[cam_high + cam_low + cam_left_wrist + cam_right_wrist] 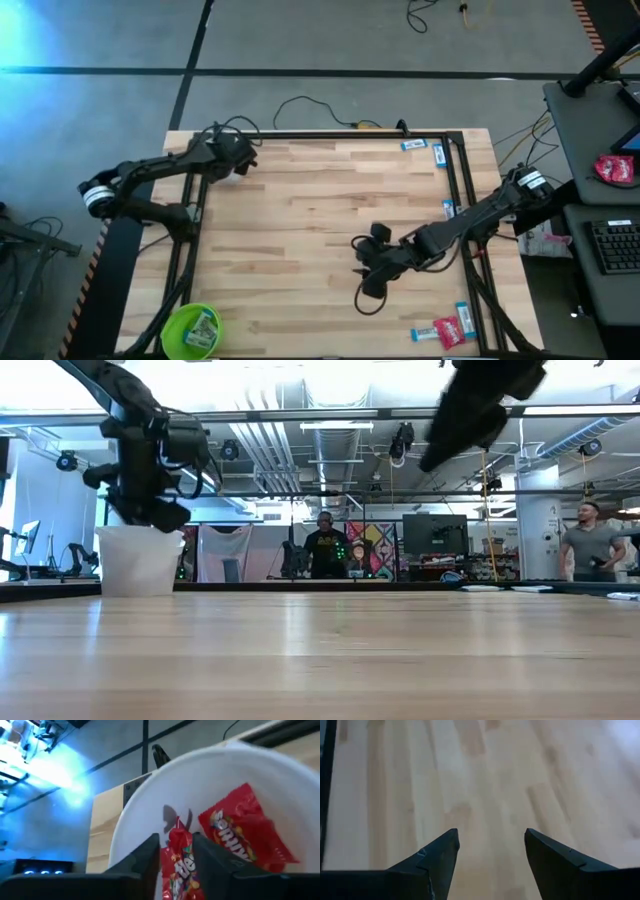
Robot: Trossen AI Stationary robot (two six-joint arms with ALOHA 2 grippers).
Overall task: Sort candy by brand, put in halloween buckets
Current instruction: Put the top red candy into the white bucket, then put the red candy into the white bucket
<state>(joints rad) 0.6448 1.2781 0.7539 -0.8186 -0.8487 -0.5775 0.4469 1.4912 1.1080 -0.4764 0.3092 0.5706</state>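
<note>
**Near edge.** The green bucket (172, 330) stands at the near left corner of the table (300, 220), with one light-wrapped candy (203, 328) inside. At the near right corner a loose red candy (450, 330) lies among blue-and-white candies (422, 335).

**Middle.** The right claw (490, 837) hangs over bare wood right of centre. Its jaws are about half open and hold nothing.

**Far edge.** More blue-and-white pieces (412, 146) lie along the far right edge. At the far left corner the left claw (175, 840) is poised directly above the white bucket (150, 785). Its jaws stand a narrow gap apart with an upright red candy (181, 857) between them; it cannot be told whether they pinch the wrapper or have let go. A second red candy (240, 827) lies on the bucket floor.

**Step in hand.** Judged from this layout: depositing a red piece with its own kind in the white bucket.

**Next move.** Open the left jaws fully so the wrapper drops clear, then lift straight up past the rim. The right claw is well placed to descend on the near right group; the red piece there belongs in the white bucket, the blue ones probably in the green.
</note>
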